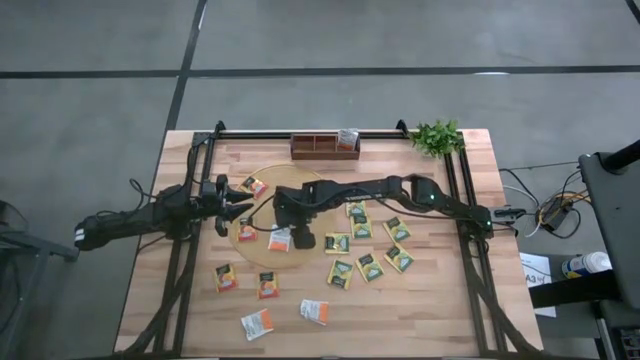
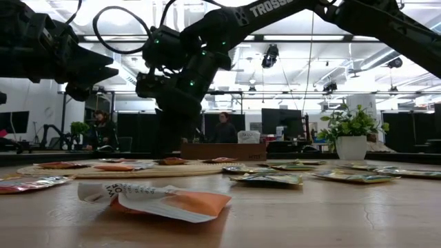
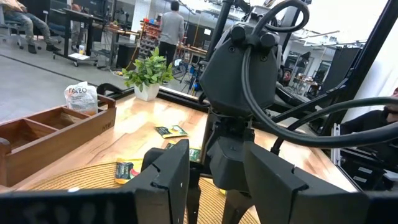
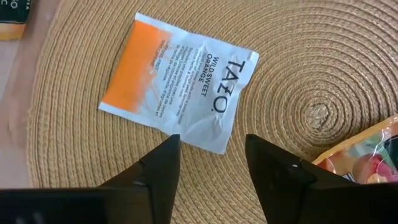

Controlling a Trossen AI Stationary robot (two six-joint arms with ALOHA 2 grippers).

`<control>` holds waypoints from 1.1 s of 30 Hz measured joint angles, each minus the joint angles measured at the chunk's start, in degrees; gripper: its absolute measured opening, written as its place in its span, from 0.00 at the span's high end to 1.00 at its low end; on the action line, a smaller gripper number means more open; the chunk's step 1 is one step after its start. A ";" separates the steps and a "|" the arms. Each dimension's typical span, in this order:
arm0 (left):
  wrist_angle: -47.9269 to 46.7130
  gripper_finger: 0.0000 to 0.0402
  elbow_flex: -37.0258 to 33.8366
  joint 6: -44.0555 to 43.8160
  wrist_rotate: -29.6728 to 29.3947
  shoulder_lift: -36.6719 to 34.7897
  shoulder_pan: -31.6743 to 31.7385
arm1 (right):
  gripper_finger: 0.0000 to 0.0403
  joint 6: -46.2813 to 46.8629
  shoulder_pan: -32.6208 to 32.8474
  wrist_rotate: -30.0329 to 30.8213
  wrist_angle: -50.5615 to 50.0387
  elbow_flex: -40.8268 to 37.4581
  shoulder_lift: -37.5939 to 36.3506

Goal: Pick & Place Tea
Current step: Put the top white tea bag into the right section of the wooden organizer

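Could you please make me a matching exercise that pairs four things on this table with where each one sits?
Things:
1. potted plant
2. wooden tray
3. right gripper
4. left gripper

Places:
A. far edge of the table, middle
B. above a white and orange tea bag on the round mat
C. far right corner of the table
D. at the mat's left edge

Pairs: 1-C, 2-A, 3-B, 4-D
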 joint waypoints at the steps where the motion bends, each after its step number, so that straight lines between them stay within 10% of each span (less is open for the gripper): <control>1: 0.00 0.64 0.00 -0.01 -0.01 0.00 0.00 | 0.57 0.14 0.02 0.02 0.26 -0.03 0.00; 22: 0.01 0.64 -0.01 -0.01 0.00 0.02 0.00 | 0.68 2.08 0.00 -0.02 1.89 -0.59 2.56; 33: 0.01 0.64 -0.01 0.00 0.00 0.02 0.00 | 0.96 -0.55 -0.11 0.72 0.83 2.39 3.01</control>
